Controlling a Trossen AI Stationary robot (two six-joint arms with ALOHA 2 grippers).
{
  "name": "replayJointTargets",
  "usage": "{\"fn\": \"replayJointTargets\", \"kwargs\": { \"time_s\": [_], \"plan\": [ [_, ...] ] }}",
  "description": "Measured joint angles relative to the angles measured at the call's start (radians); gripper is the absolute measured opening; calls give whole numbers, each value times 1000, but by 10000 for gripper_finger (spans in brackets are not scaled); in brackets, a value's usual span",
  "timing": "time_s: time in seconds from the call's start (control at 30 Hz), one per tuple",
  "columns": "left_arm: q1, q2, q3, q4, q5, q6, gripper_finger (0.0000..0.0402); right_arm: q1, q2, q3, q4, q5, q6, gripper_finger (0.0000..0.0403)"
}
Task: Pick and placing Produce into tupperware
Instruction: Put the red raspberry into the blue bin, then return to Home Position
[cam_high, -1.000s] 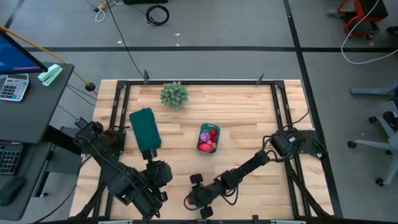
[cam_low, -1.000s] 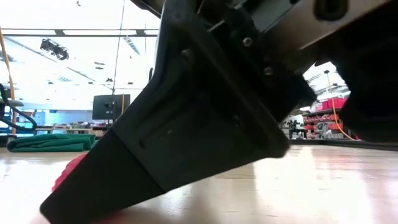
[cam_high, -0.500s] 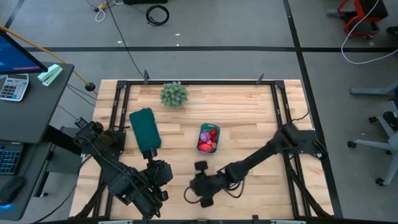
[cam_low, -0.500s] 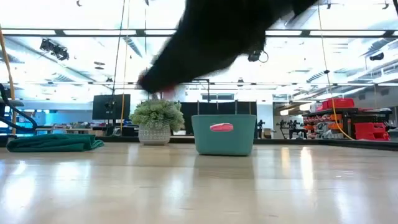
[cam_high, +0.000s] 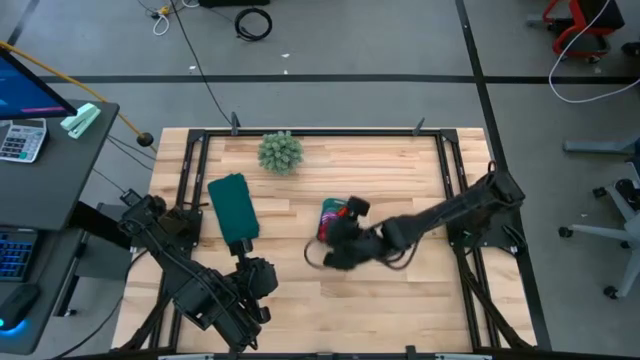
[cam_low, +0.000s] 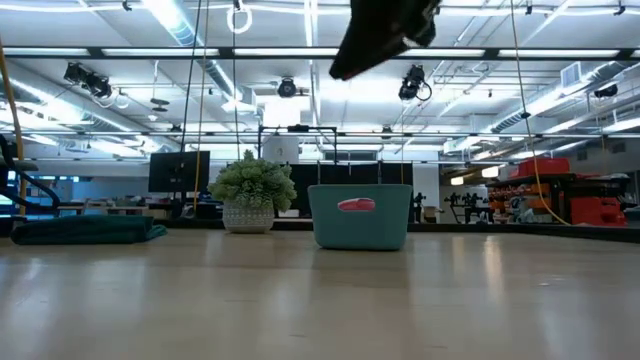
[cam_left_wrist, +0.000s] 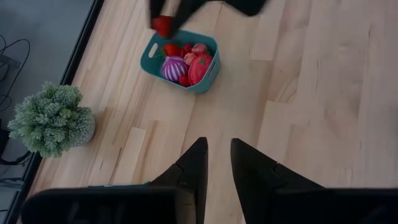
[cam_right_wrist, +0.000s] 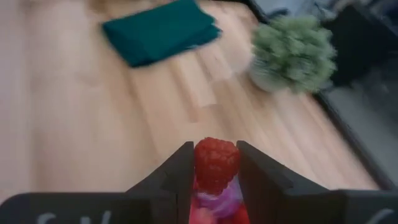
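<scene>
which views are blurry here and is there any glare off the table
Right wrist view: the backdrop is motion-smeared, though the red raspberry between the right gripper fingers stays fairly sharp. High view: that gripper is smeared beside the teal tub. Low view: ceiling lights throw pale sheen on the table; the arm overhead is a dark silhouette. Left wrist view: crisp except for the smeared right gripper and raspberry at the top, soft shadows.

the desk (cam_high: 400, 170) is pale wood planks with a smooth, slightly glossy finish. the tupperware (cam_left_wrist: 155, 48) looks like smooth teal plastic, a bit shiny. the raspberry (cam_right_wrist: 216, 163) has a bumpy matt red skin. the green piece (cam_right_wrist: 160, 29) reads as soft matt cloth. the plant ball (cam_left_wrist: 51, 118) is spiky, matt pale green.
</scene>
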Motion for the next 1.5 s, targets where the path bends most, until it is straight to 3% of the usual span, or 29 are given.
{"fn": "replayJointTargets", "kwargs": {
  "time_s": [0.3, 0.5, 0.67, 0.9, 1.5],
  "plan": [
    [0, 0, 0, 0, 0, 0, 77, -145, -9, -158, 7, -153, 172, 117],
    [0, 0, 0, 0, 0, 0, 71, -194, -9, -302, 25, -156, 271, 117],
    [1, 0, 0, 0, -9, 0, 74, -204, -9, -371, 150, -156, 222, 117],
    [1, 0, 0, 0, -18, 0, 70, -207, -9, -387, 313, -157, 125, 120],
    [1, 0, 0, 2, -19, -1, 66, -210, -9, -388, 328, -167, 136, 181]
  ]
}}
